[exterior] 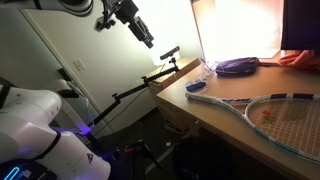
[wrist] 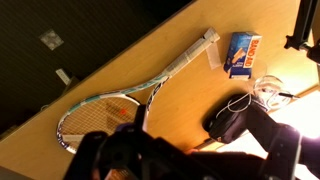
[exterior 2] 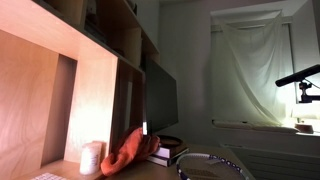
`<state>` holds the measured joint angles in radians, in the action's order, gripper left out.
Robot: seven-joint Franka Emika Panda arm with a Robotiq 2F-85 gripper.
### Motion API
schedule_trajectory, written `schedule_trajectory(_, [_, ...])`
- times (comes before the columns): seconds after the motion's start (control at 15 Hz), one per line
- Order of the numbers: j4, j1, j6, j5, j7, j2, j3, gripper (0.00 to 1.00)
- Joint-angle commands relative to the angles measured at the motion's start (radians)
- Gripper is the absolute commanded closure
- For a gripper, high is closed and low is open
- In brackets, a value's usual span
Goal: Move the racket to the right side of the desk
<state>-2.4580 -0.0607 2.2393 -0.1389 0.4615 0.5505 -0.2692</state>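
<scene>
On the table [wrist: 190, 105], well below my raised gripper [exterior: 142, 32], the racket [wrist: 105, 118] lies flat, its long axis diagonal in the wrist view: head near left, handle far right; I read the jaws as wide and empty

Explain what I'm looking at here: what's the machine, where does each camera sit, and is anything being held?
The white machine is a robot arm with gripping jaws at its tip. Two pictures come from cameras standing in the room; the third looks down from the arm's wrist. On the wooden desk lie a racket, a small blue box and a dark pouch; an exterior view also shows an orange cloth. The jaws hang high above the desk, touching nothing; they are wide open.
</scene>
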Motion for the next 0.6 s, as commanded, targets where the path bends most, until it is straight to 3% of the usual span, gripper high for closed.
schedule_trajectory(0.0, [0.142, 0.001, -0.012, 0.015, -0.055, -0.119, 0.039, 0.00])
schedule_trajectory(0.53, [0.467, -0.019, -0.076, 0.002, -0.105, -0.438, 0.087, 0.00])
